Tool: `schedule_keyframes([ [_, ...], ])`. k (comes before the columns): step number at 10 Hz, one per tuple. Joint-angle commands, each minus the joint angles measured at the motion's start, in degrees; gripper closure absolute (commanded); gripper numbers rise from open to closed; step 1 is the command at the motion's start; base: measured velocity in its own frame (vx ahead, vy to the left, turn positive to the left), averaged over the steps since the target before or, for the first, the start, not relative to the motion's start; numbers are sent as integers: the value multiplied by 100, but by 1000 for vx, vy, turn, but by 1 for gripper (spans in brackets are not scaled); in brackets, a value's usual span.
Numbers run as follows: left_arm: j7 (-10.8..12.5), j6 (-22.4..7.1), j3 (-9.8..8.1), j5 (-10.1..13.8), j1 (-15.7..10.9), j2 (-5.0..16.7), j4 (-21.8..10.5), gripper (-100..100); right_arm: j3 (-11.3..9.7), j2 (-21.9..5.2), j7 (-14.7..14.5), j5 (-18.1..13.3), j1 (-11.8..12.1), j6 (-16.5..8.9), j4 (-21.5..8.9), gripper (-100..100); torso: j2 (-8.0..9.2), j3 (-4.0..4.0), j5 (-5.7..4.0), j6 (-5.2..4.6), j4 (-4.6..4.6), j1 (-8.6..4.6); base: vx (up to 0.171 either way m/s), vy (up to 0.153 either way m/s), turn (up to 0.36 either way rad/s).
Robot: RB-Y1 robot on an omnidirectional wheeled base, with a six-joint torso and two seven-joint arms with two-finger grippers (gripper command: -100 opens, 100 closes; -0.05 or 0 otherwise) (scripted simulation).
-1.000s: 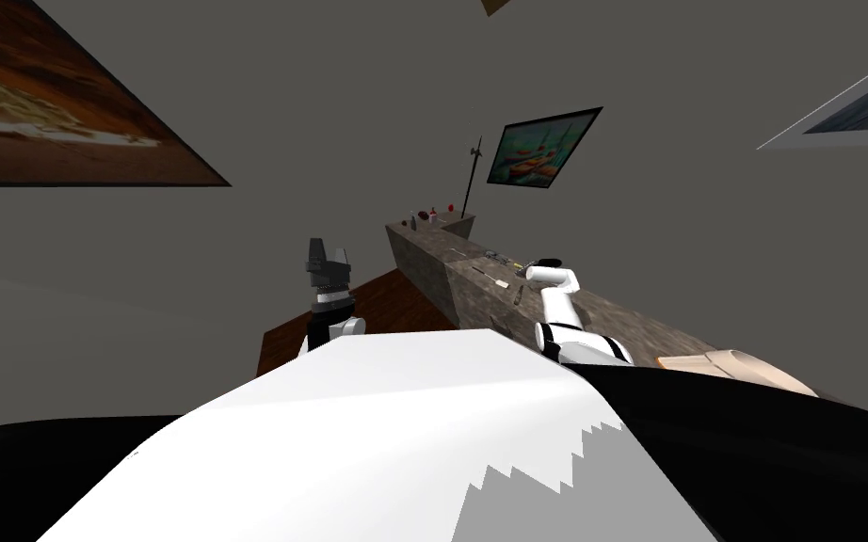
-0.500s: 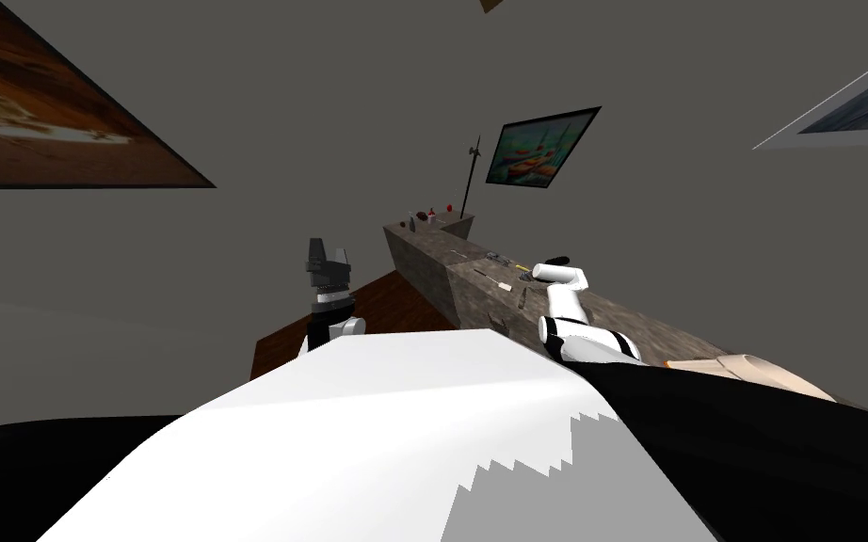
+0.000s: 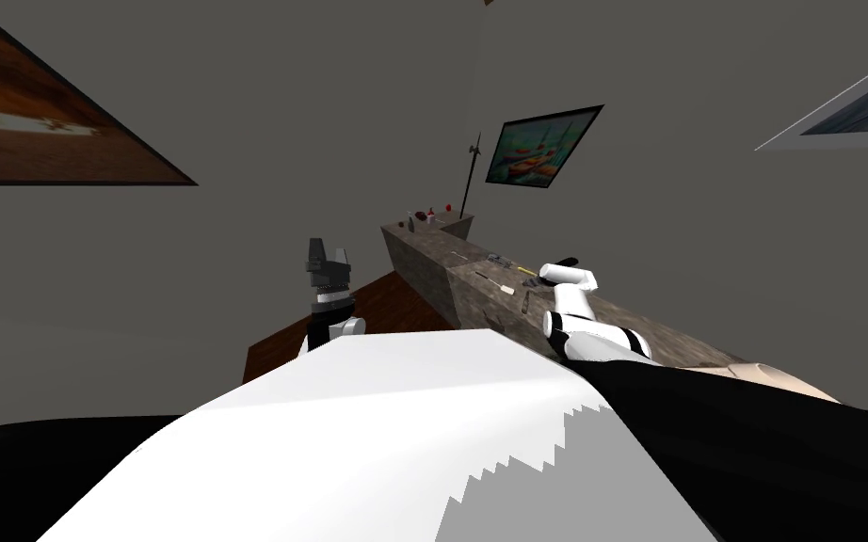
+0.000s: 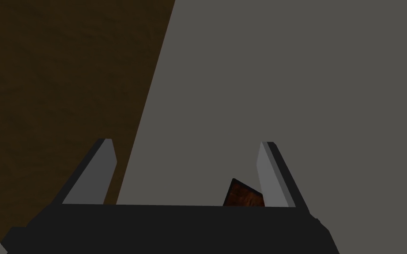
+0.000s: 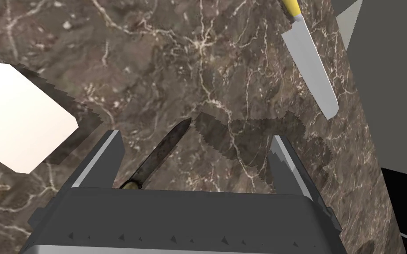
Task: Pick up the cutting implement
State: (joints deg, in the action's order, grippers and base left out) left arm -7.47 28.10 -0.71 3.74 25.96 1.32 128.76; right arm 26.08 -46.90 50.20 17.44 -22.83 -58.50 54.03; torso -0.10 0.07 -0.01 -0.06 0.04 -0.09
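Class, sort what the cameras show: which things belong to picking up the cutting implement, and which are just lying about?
Job: dark knife, lying between the fingers of the open right gripper; marble counter under it.
Lying about: yellow-handled knife, also a cutter but off to one side; white block; open left gripper.

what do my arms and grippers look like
Both arms are white rounded tubes with dark joint bands: right arm, left arm. Each gripper is a dark box with two thin, light grey blade fingers: left gripper, right gripper, its box marked with small triangles.
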Motion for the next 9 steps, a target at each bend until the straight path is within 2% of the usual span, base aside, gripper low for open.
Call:
schedule_keyframes([
  [1, 0, 0, 0, 0, 0, 0, 0, 0, 47, -54, 128, 22, -39, -211, -220, -100, 0, 0, 0, 0, 0, 0, 55, -1, -11],
  [2, 0, 0, 0, 0, 0, 0, 0, 0, 47, -54, 128, 22, -39, -211, -220, -100, 0, 0, -1, 2, 1, 2, 21, -3, -21],
  [3, 0, 0, 0, 0, 0, 0, 0, 0, 137, -185, 320, 86, -154, -480, -428, -100, 8, -4, -1, 2, -1, 2, 90, -1, -9],
  [4, 0, 0, 0, 0, 0, 0, 0, 0, 137, -185, 320, 86, -154, -480, -590, -100, -9, 5, 1, 3, 1, 3, 68, -5, -32],
  [5, 0, 0, 0, 0, 0, 0, 0, 0, 137, -185, 320, 86, -154, -480, -594, -100, -5, 4, -1, 1, 3, 2, 32, -4, -23],
  [6, 0, 0, 0, 0, 0, 0, 0, 0, 222, -310, 505, 147, -257, -731, -774, -100, 3, -1, -1, 2, 0, 2, 104, -13, -72],
  [9, 0, 0, 0, 0, -1, 0, 0, 0, 222, -310, 505, 147, -257, -731, -955, -100, 9, -4, -1, 3, -1, 5, 23, 3, 13],
])
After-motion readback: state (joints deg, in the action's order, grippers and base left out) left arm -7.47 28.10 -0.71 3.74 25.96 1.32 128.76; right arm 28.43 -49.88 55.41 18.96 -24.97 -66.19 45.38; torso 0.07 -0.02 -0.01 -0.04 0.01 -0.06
